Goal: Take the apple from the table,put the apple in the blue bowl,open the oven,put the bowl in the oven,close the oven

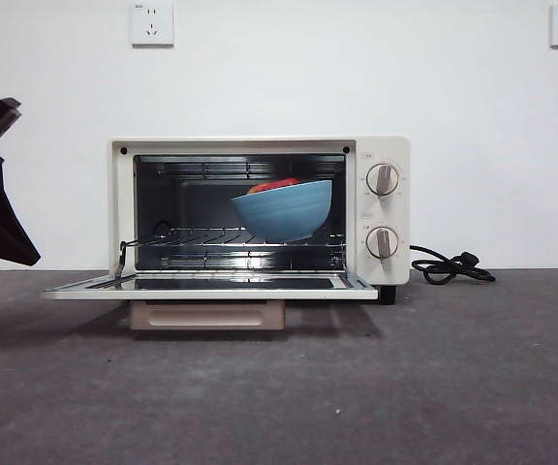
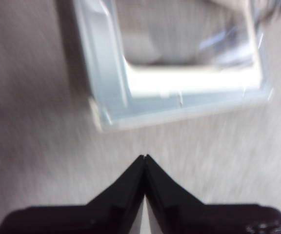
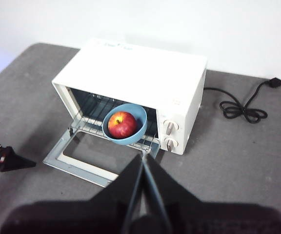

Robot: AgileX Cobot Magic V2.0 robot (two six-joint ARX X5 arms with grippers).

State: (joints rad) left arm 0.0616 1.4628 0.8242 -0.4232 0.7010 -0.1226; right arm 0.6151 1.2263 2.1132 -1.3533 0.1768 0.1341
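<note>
The oven (image 1: 260, 144) stands with its door (image 1: 211, 284) folded down flat. On its wire rack sits the blue bowl (image 1: 284, 208), tilted, with the apple (image 1: 274, 184) showing over its rim. From above, the right wrist view shows the red apple (image 3: 122, 125) lying in the bowl (image 3: 130, 140) at the oven's (image 3: 140, 68) mouth. My left gripper (image 1: 33, 256) hangs shut and empty left of the door. Its blurred wrist view shows the shut jaws (image 2: 145, 157) near the door's corner (image 2: 106, 117). My right gripper (image 3: 144, 156) is shut, high above the door.
A black cord (image 1: 449, 266) lies coiled on the table (image 1: 434, 378) right of the oven. Two knobs (image 1: 383, 179) are on the oven's right panel. A white wall with sockets (image 1: 152, 21) stands behind. The left gripper (image 3: 13, 160) shows on the table's left.
</note>
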